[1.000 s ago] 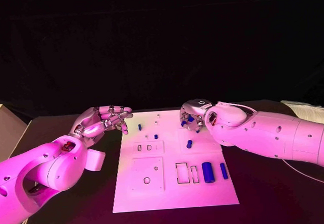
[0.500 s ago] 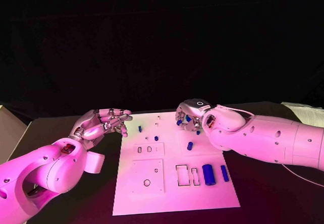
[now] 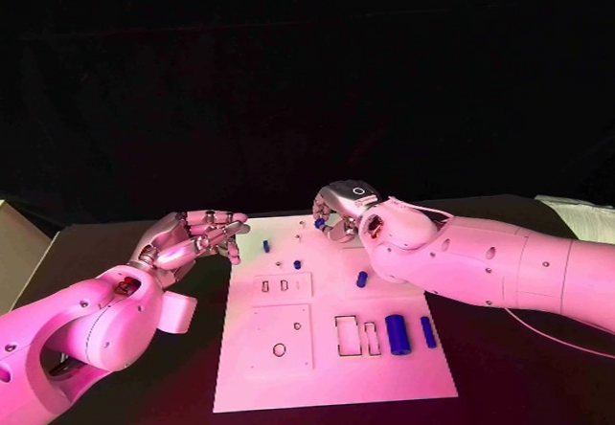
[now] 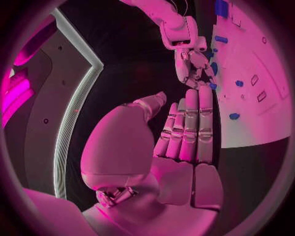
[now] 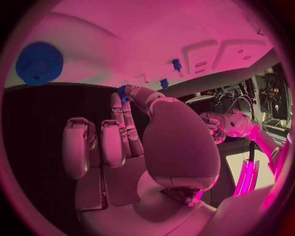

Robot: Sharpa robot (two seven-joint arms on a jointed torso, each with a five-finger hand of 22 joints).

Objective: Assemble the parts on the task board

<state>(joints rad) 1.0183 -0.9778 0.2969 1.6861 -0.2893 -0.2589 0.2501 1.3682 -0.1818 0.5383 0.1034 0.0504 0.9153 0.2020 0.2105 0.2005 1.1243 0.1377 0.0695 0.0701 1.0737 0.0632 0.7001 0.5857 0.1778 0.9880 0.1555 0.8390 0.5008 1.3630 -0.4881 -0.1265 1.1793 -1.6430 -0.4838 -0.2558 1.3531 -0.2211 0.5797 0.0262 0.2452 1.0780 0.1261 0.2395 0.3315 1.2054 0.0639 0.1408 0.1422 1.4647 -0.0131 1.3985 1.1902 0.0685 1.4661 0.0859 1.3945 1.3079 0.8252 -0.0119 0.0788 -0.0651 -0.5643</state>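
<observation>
A: Silver left hand [image 3: 192,237] sits off the task board's [image 3: 330,374] left edge, near its far corner. Fingers extended, thumb apart from them; no part visible in them. Left wrist view: left hand [image 4: 175,142] has fingers straight, side by side, thumb alongside, nothing between them.

B: So closed, empty?

A: Empty, but part open, not closed. Wrist view agrees on empty.

B: Parts near that hand?

A: Small blue peg [image 3: 265,244] stands just to the right of its fingertips, apart from them. Another small blue part [image 3: 297,264] is a bit nearer the robot, beside two little slots.

B: Right hand?

A: Right hand [image 3: 338,211] is over the board's far edge, about mid-width, fingers pointing down. Small blue part [image 3: 320,223] pinched at its fingertips. Right wrist view confirms: right hand [image 5: 132,132] has a blue piece [image 5: 122,92] clamped between thumb tip and a fingertip, other fingers curled lower.

B: Touching the board?

A: Can't tell. Pinched part is at the far edge of the plate, contact not resolvable.

B: Rest of the parts?

A: Blue part [image 3: 361,279] lies on the board under the right wrist. Closer to the robot, right of two rectangular cutouts: thick blue cylinder [image 3: 397,333], then thinner blue bar [image 3: 427,331], lying side by side, apart. Blue gear [image 5: 39,63] shows on the board in the right wrist view, well away from that hand's fingertips.
</observation>
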